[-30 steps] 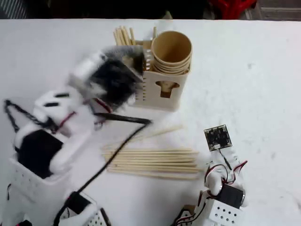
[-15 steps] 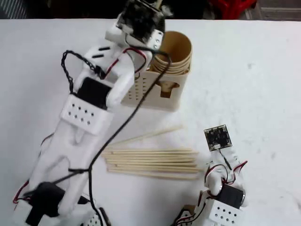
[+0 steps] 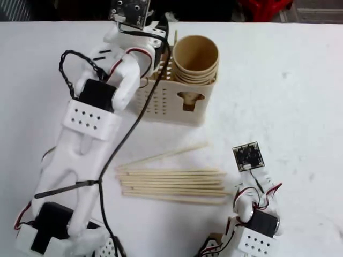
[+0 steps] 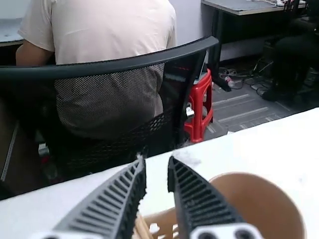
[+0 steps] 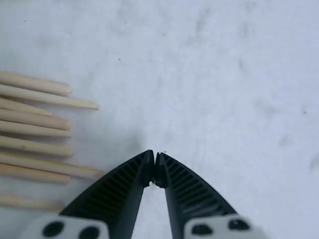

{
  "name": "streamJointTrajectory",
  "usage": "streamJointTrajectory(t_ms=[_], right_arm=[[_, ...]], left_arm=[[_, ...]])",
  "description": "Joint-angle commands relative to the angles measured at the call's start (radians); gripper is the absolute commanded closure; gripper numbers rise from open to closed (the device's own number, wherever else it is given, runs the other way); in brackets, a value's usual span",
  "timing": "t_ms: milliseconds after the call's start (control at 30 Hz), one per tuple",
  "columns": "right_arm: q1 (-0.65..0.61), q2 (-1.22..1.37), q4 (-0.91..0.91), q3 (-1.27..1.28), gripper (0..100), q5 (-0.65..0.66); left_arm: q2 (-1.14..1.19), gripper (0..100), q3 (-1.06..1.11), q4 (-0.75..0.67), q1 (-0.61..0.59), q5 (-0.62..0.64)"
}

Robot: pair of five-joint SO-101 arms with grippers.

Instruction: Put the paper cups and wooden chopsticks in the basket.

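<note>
A cream perforated basket (image 3: 179, 101) stands at the back middle of the table, with a stack of brown paper cups (image 3: 195, 56) in its right half. My left gripper (image 4: 156, 168) hovers over the basket's far left side, open by a narrow gap with nothing between the fingers. Below it are the top cup's rim (image 4: 259, 199) and some chopstick ends (image 4: 142, 230) in the basket. Several wooden chopsticks (image 3: 171, 184) lie in a bundle on the table, with one stray chopstick (image 3: 163, 155) just behind them. My right gripper (image 5: 153, 158) is shut and empty, low over the table beside the chopsticks' ends (image 5: 35, 129).
The left arm (image 3: 91, 134) stretches from the front left corner up to the basket, trailing a black cable. The right arm (image 3: 252, 214) sits at the front right. White table surface (image 3: 289, 107) lies open to the right of the basket.
The left arm swung from beside the basket's left side up and over its back left corner. The right arm and the chopsticks on the table stayed put.
</note>
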Motion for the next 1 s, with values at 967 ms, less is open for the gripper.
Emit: streamJointTrajectory(t_ms=[967], right_arm=[[0.005,-0.008,0.004,0.006,98.3,0.006]], left_arm=[[-0.214,86,0.744,0.562,0.325,-0.638]])
